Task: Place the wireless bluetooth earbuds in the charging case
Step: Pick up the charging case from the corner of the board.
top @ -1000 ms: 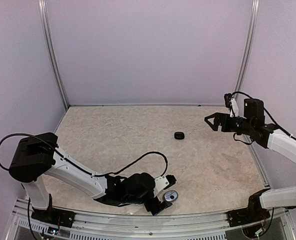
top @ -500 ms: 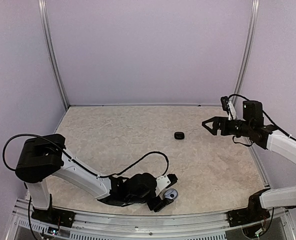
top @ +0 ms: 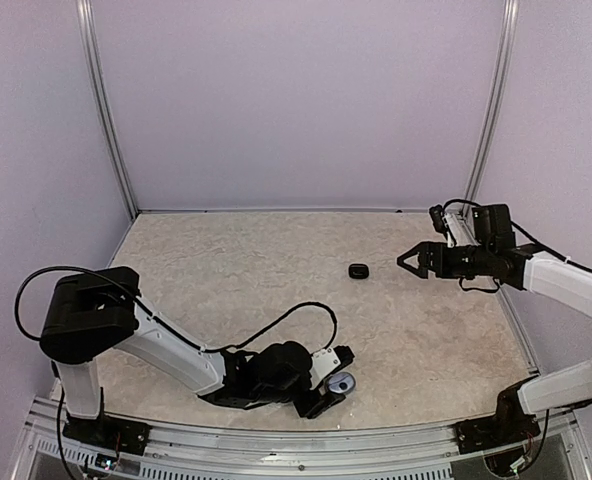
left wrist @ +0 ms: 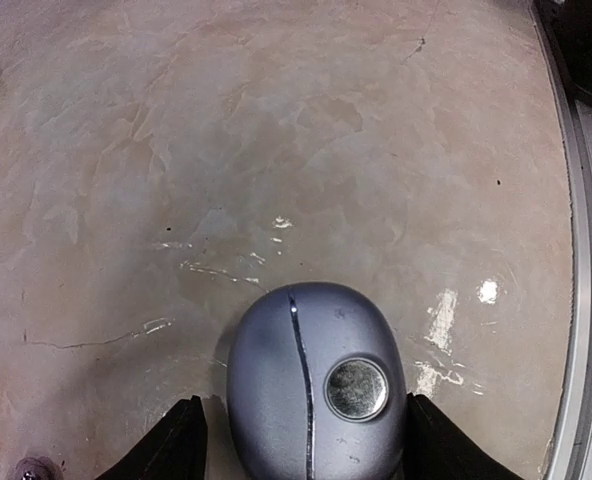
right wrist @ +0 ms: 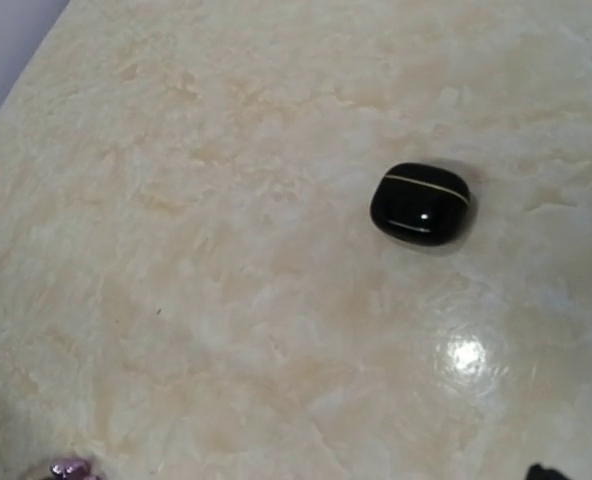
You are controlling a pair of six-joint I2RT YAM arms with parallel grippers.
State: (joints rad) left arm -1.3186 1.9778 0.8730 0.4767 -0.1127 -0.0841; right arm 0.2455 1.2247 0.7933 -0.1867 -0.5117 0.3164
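Straddling the grey case [left wrist: 276, 360] at the table's [top: 226, 270] near edge, the left tool [left wrist: 306, 425] stood spread, a finger either side, likely to steady it. The right tool [top: 405, 262], spread wide, hovered near the black case [top: 358, 271] mid-table. No earbuds showed clearly.

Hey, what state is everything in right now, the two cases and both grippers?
Grey case: lid shut, resting on the table.
Black case: lid shut, lying free on the table.
Left gripper: open, straddling the grey case.
Right gripper: open, empty, near the black case.
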